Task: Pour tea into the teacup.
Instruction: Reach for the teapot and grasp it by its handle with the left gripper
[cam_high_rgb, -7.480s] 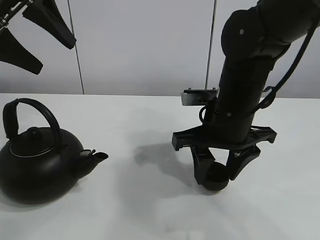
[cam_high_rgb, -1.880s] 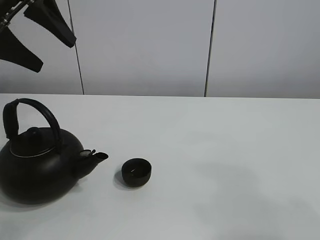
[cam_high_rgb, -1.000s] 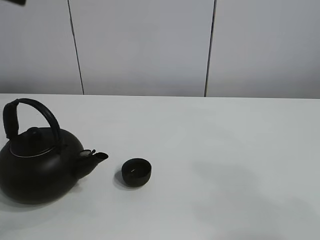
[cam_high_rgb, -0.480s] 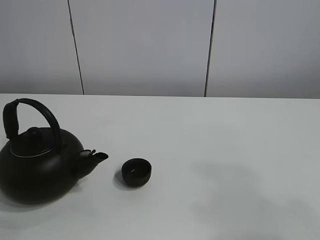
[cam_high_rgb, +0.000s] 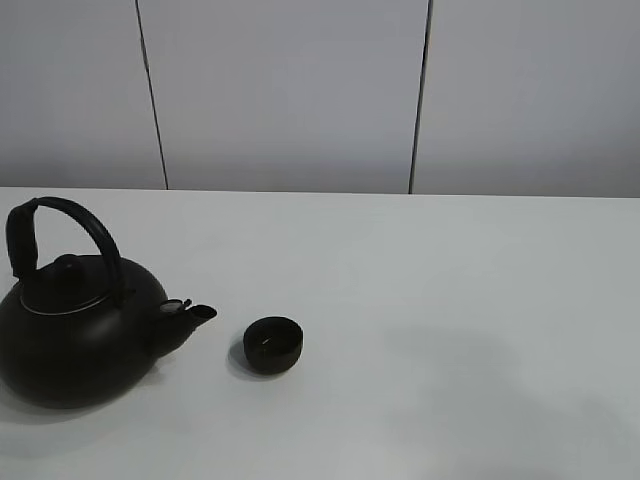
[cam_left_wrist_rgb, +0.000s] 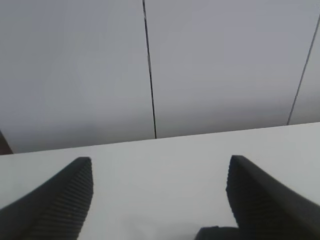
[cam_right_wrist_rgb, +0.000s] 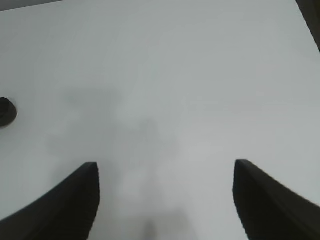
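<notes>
The small black teacup (cam_high_rgb: 273, 344) stands upright on the white table (cam_high_rgb: 460, 300), just right of the kettle's spout (cam_high_rgb: 200, 314). The big black kettle (cam_high_rgb: 75, 340) sits at the left with its arched handle up. Neither gripper shows in the exterior high view. In the left wrist view my left gripper (cam_left_wrist_rgb: 161, 160) is open and empty, facing the wall above the table; a dark shape (cam_left_wrist_rgb: 216, 233) peeks in at the frame's edge. My right gripper (cam_right_wrist_rgb: 166, 164) is open and empty over bare table, with the teacup (cam_right_wrist_rgb: 6, 111) far off to one side.
A grey panelled wall (cam_high_rgb: 290, 90) with dark vertical seams rises behind the table's far edge. The table's dark edge (cam_right_wrist_rgb: 309, 20) shows in a corner of the right wrist view.
The last tip of my left gripper has slipped out of the exterior high view's top left corner. Kettle and teacup have not moved.
</notes>
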